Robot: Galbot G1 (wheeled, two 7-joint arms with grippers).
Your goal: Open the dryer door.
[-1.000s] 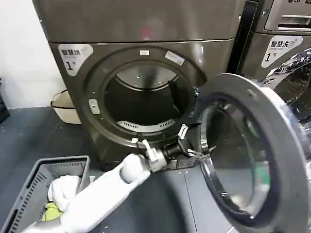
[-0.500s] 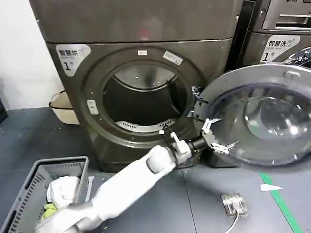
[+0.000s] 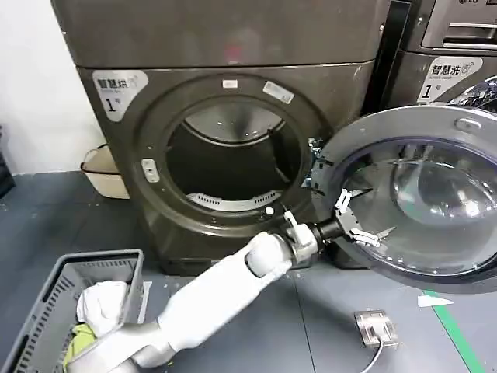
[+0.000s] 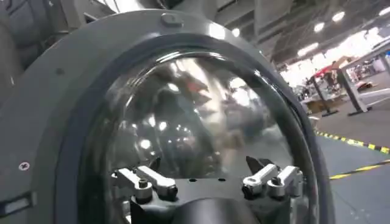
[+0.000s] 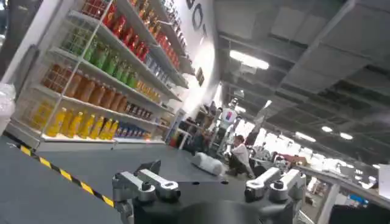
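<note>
dryer door (image 3: 423,194) swung wide to the right of the drum opening (image 3: 229,167), inner face toward the camera, hinged at the right edge of the bronze-grey machine (image 3: 225,47) and overlapping the front of the neighbouring machine (image 3: 446,47). left arm (image 3: 210,299) stretched long from lower left across the floor, rising diagonally – wrist level, left gripper (image 3: 359,217) reaching the lower left part of the door's inner ring, fingers spread apart, gripping nothing, tips at or just off the glass. from the left wrist, same spread fingers (image 4: 143,179) right up against the domed glass (image 4: 201,122) and grey ring. right gripper (image 5: 207,182) pointed away at a shelved room, fingers likewise apart and empty. laundry basket (image 3: 58,311) on the floor at lower left. against half a second ago – arm reached further right, gripper shifted right along the door's lower edge; door barely changed, already fully open, where a second ago it stood edge-on and much nearer the camera.
</note>
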